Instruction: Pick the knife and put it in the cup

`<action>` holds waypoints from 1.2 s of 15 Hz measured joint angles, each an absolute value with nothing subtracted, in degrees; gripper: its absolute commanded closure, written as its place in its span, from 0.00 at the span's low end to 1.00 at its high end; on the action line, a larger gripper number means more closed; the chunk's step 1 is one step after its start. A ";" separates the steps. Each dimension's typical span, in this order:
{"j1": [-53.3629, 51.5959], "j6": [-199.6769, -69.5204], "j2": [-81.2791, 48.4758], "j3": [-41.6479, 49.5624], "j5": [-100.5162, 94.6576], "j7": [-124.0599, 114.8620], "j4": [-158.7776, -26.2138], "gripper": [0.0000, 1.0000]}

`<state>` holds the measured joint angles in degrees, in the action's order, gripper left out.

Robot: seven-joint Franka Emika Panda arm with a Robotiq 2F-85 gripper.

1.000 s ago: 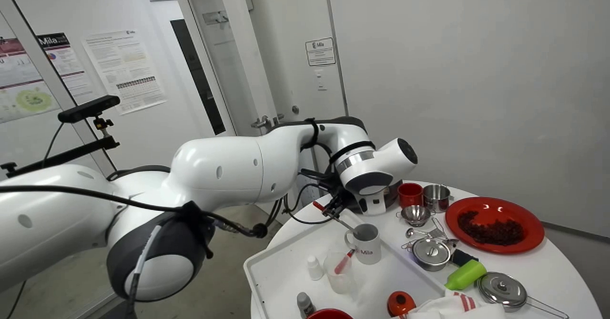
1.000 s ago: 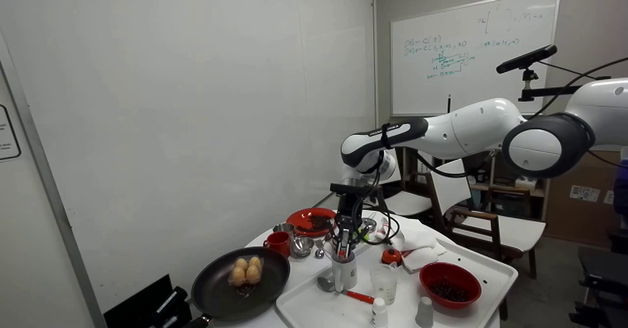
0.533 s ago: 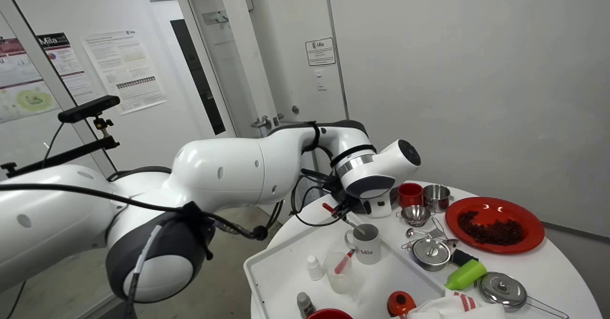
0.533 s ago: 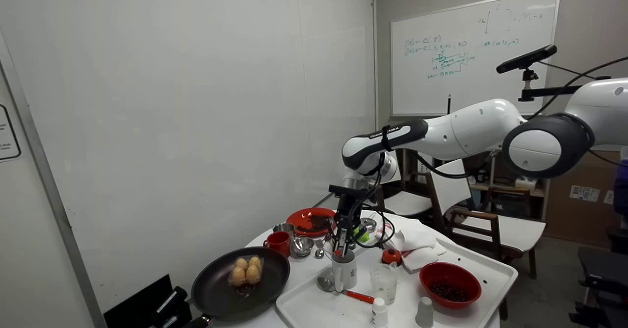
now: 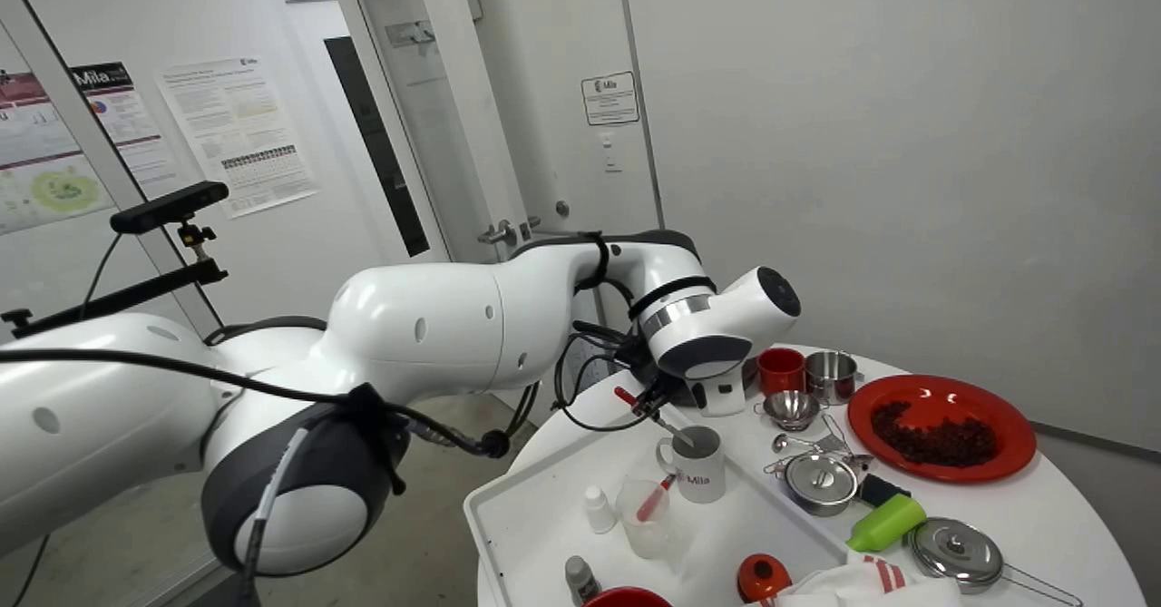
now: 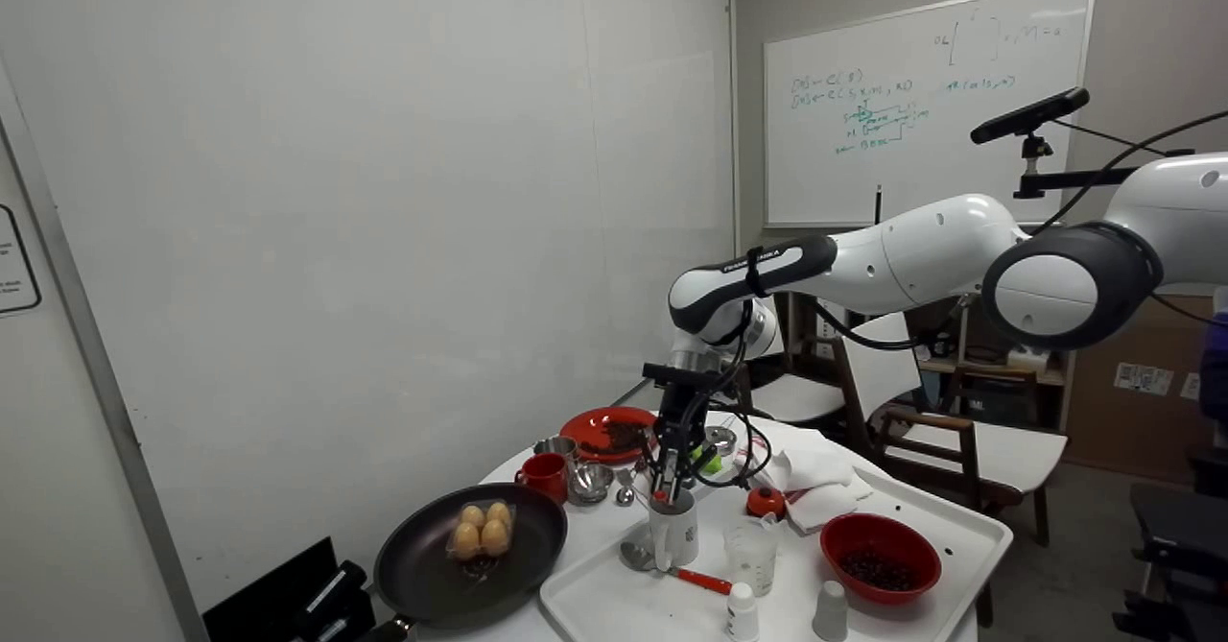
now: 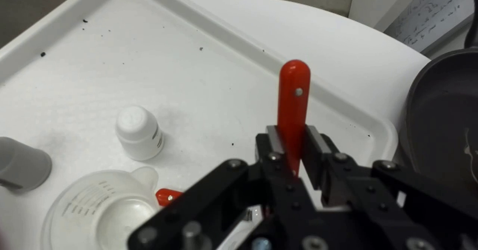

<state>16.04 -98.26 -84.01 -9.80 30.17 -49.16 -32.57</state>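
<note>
My gripper is shut on the red handle of the knife, which stands up between the finger pads in the wrist view. In an exterior view the knife is tilted. Its pale blade slants down to the white cup and its tip shows within the cup's opening; I cannot tell how deep it is. In an exterior view the gripper is right over the rim of the cup, which stands upright on the tray.
A red-handled spoon lies on the white tray beside the cup. A clear measuring cup, a white bottle and a red bowl stand near. A black frying pan with eggs is beside the tray.
Over the last second my gripper and the knife have shifted slightly to the right and down in an exterior view, bringing the blade farther over the cup. Since half a second ago almost nothing differs.
</note>
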 measured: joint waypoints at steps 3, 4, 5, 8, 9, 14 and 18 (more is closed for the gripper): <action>16.04 -98.26 -84.01 -9.80 30.17 -49.19 -32.57 0.93; 16.04 -98.26 -84.01 -9.80 30.17 -49.19 -32.57 0.93; 16.03 -98.25 -84.01 -9.80 30.17 -49.19 -32.57 0.93; 16.05 -98.38 -84.01 -9.75 30.15 -49.53 -32.62 0.93; 16.09 -98.62 -84.01 -9.69 30.15 -49.91 -32.67 0.93; 16.56 -99.20 -84.01 -9.19 30.15 -51.77 -32.95 0.81; 16.64 -99.05 -84.01 -9.24 30.15 -51.85 -33.00 0.93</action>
